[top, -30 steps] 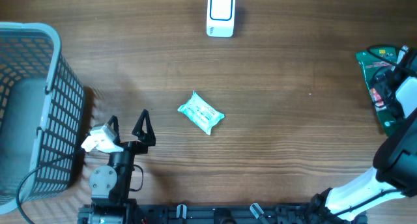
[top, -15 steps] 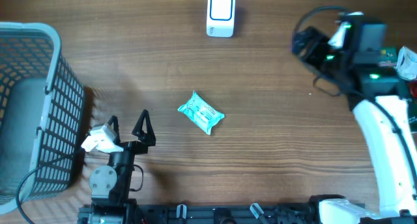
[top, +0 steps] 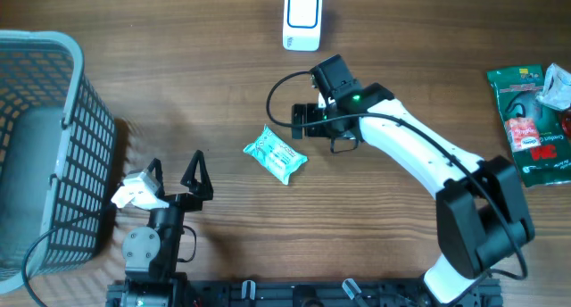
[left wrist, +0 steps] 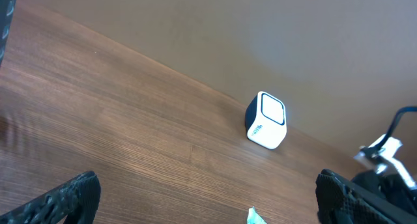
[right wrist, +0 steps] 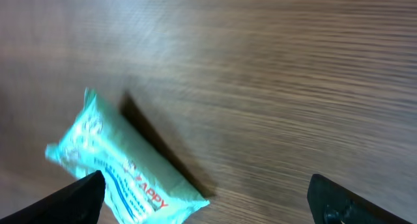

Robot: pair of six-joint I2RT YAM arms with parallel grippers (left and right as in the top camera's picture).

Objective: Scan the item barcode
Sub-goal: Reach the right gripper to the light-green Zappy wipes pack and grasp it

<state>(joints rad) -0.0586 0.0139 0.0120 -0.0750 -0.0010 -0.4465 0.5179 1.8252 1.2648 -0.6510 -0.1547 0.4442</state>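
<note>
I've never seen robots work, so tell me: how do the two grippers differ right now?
The left gripper sits near the table's front edge, beside the basket. The right gripper reaches to mid-table, close by the teal packet. The left arm is folded up short, while the right arm is stretched long across the table. Shared: both grippers stand open, holding nothing.

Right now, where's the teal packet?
Overhead view: the teal packet lies mid-table, close beside the open right end effector, on the robot's side of the white scanner.
</note>
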